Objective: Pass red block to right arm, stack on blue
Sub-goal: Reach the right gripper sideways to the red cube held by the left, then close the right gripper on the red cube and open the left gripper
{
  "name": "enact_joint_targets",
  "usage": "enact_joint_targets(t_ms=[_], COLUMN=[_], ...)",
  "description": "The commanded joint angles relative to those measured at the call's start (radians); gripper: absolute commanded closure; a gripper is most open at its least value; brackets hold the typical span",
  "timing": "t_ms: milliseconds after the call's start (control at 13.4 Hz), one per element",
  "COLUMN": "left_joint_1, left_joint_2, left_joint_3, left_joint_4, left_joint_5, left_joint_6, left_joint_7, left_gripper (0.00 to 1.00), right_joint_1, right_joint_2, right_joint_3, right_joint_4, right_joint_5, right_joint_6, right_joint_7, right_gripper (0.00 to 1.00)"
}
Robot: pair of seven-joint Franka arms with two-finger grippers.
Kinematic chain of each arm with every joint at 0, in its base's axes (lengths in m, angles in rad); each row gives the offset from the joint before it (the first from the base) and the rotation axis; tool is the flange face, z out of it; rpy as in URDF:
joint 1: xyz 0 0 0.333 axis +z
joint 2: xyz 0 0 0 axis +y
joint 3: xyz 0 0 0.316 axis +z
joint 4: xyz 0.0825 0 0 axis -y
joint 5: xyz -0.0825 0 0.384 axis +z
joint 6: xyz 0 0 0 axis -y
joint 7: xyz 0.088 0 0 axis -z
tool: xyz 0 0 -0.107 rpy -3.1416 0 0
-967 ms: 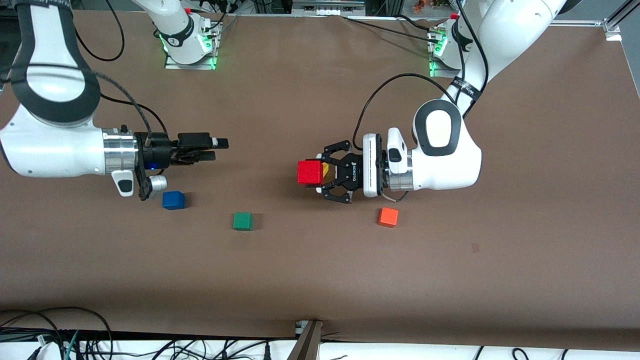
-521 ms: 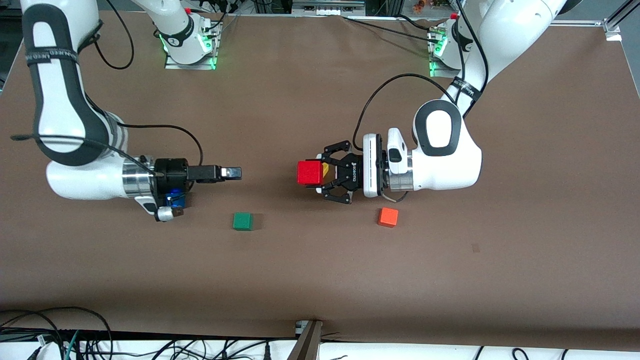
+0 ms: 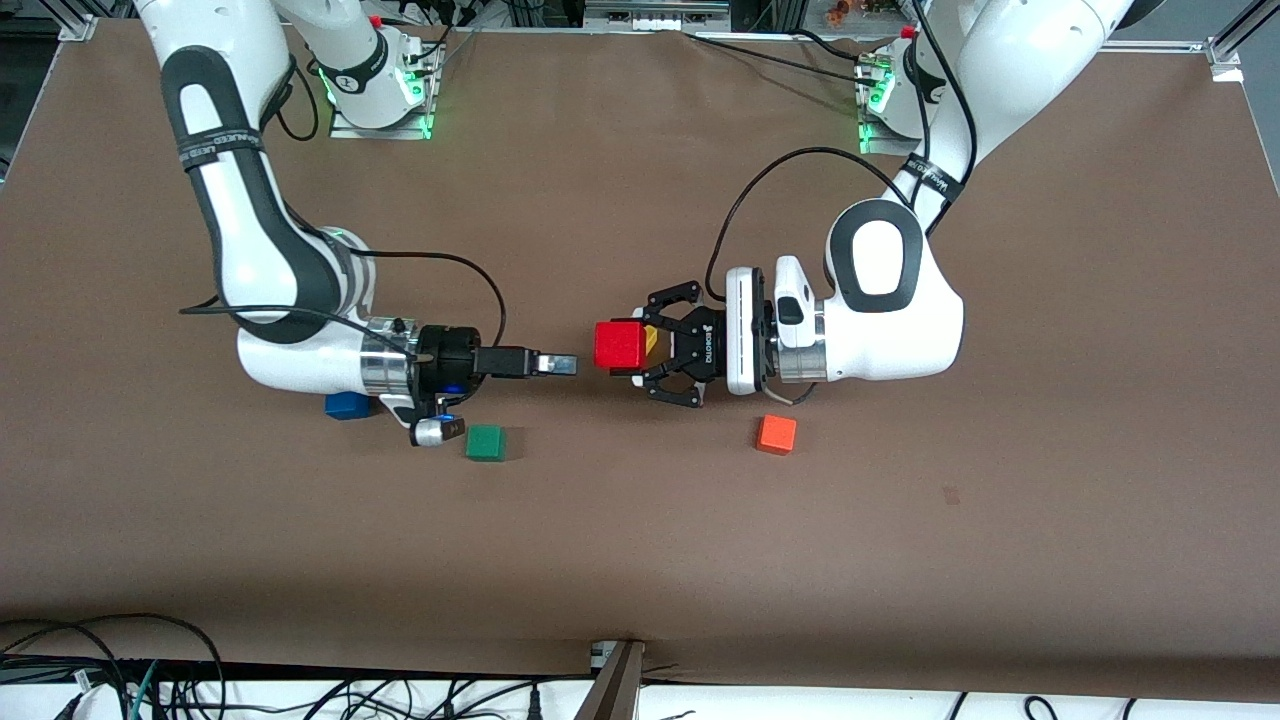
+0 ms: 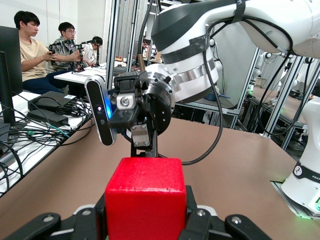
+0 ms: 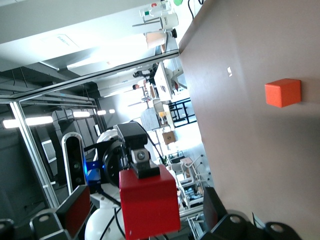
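The red block (image 3: 619, 346) hangs above the middle of the table, and my left gripper (image 3: 632, 349) is shut on it with its claw fingers. In the left wrist view the red block (image 4: 146, 197) fills the lower middle, and the right gripper (image 4: 136, 117) faces it head-on. My right gripper (image 3: 560, 365) points at the block from the right arm's end, a small gap short of it. In the right wrist view its fingers (image 5: 77, 209) stand open on either side of the red block (image 5: 149, 202). The blue cube (image 3: 345, 405) lies on the table, half hidden under the right wrist.
A green cube (image 3: 486, 442) lies on the table just nearer the front camera than the right gripper. An orange cube (image 3: 776, 434) lies nearer the camera than the left wrist, and the orange cube (image 5: 283, 92) also shows in the right wrist view.
The right arm has swung from over the blue cube toward the red block and turned its wrist, closing most of the gap. The left arm and red block have not moved.
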Motion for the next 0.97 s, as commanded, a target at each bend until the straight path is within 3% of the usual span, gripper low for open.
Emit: enact_joint_targets(t_ms=[0,893], left_joint_1=[-0.001,-0.001], left_joint_2=[0.008,0.008], left_joint_3=[-0.002,-0.002], left_joint_4=[0.017,0.017], left_joint_5=[-0.033,-0.033], left_joint_6=[-0.005,-0.005], left_joint_7=[0.031,0.029], left_gripper=[1.0,1.0], right_joint_1=[0.029,0.034], right_joint_2=[-0.001,-0.023], right_joint_3=[-0.002,-0.001], right_joint_4=[0.007,-0.051], right_joint_5=[0.072,0.114], right_joint_6=[0.046,0.048], right_joint_7=[-0.044,-0.056], right_gripper=[0.0,0.09])
